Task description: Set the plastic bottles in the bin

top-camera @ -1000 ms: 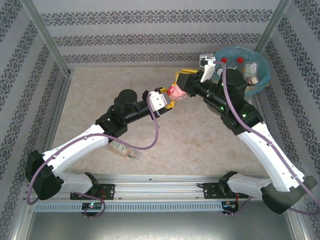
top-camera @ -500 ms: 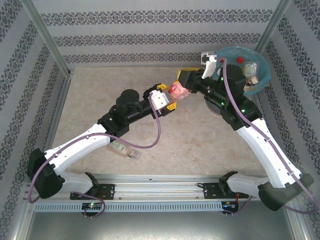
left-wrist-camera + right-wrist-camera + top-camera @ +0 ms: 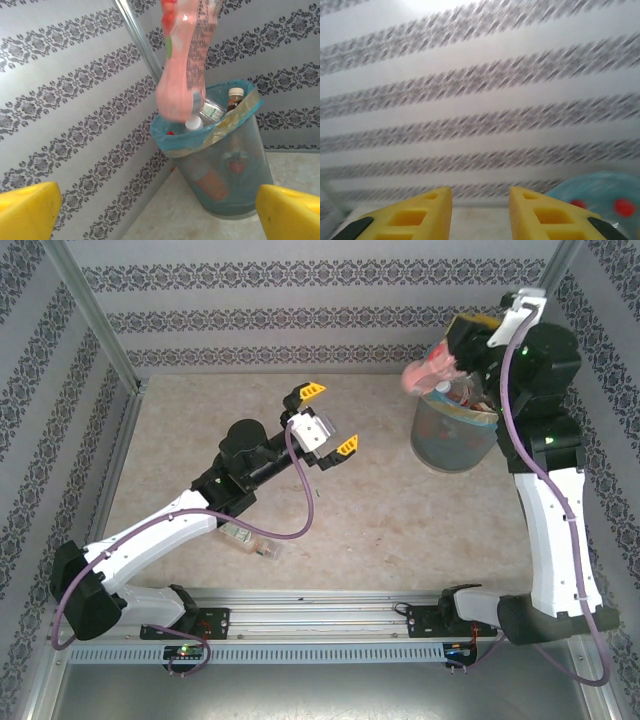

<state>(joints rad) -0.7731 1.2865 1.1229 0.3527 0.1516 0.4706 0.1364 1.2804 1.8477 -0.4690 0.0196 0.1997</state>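
One bin [image 3: 450,445], one pink bottle [image 3: 425,375] above, one tabletop bottle [image 3: 250,540], at least three binned bottles [image 3: 235,97]

The left arm [image 3: 160,530] reaches from its base toward 1 o'clock, elbow bent low. The left gripper [image 3: 327,420] is spread wide, and its yellow fingertips [image 3: 308,392] stand far apart. The right arm [image 3: 550,510] rises steeply toward 12 o'clock, with its wrist folded over toward 9 o'clock. The right gripper [image 3: 463,332] is held high, and the right wrist view shows its yellow fingers [image 3: 420,215] a narrow gap apart.
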